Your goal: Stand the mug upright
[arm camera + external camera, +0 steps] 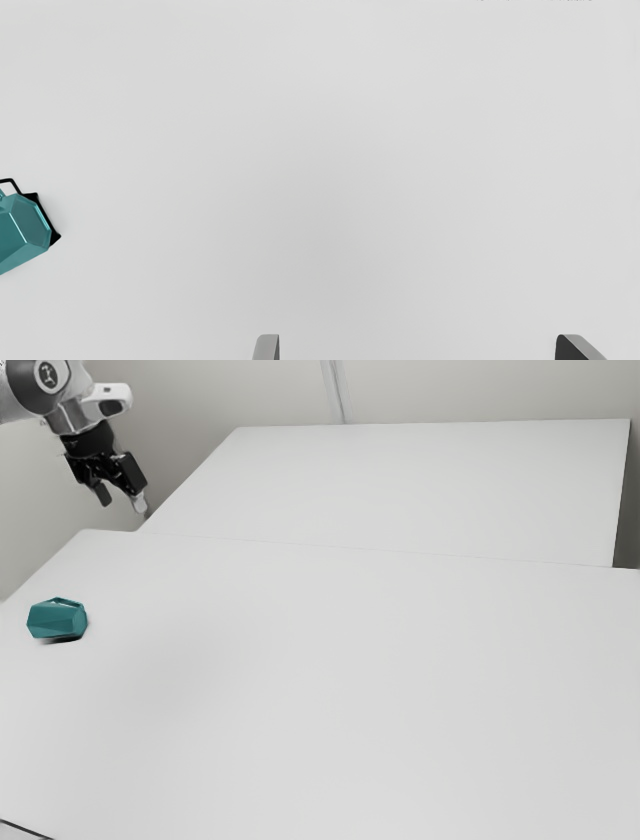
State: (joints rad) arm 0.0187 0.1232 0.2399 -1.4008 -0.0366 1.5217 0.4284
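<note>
My gripper [122, 502] hangs in the air at the upper left of the exterior view, above the far part of the table and apart from the mug. In the wrist view the gripper [417, 347] is open, its two fingertips wide apart with bare tabletop between them. A teal faceted mug [57, 619] lies on its side near the table's edge at the exterior view's left. Part of the mug [22, 227] appears in the wrist view, with its base end and a bit of the handle showing; the rest is cut off.
The white table [330, 680] spreads across the exterior view. Behind it stands another white surface [430, 485], with a pale wall [480, 390] beyond. A thin dark line crosses the near left corner of the exterior view.
</note>
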